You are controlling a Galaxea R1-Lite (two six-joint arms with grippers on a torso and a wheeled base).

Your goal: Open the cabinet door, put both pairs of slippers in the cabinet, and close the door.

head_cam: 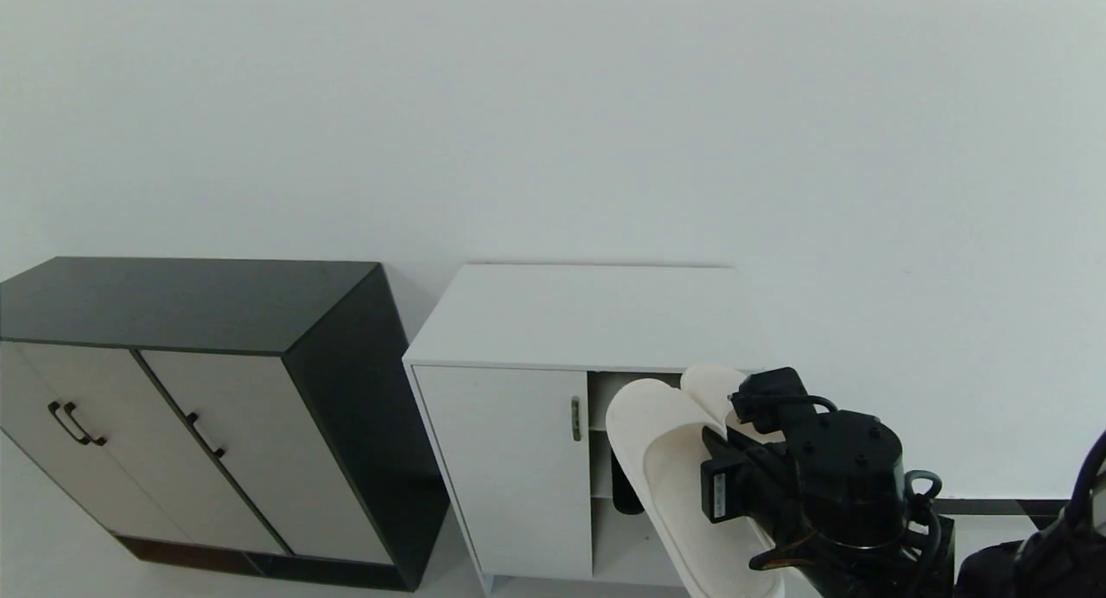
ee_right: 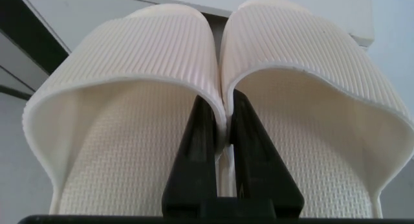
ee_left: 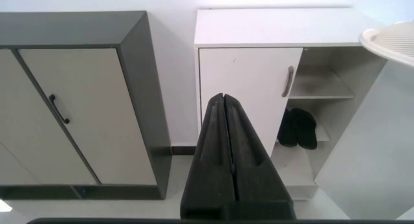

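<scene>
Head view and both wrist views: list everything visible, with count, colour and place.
white wooden cabinet: one, white, against the wall; left door shut, right side open.
black-topped cabinet with pale double doors: one, black and beige, left of the white cabinet, doors shut.
dark slippers: one pair, black, inside the white cabinet's open side, below the top shelf.
cream ribbed slippers: one pair, cream, held side by side in front of the open side.
left gripper: one, black, shut and empty, facing the cabinets.
right gripper: one, black, shut on the cream slippers' inner edges.
</scene>
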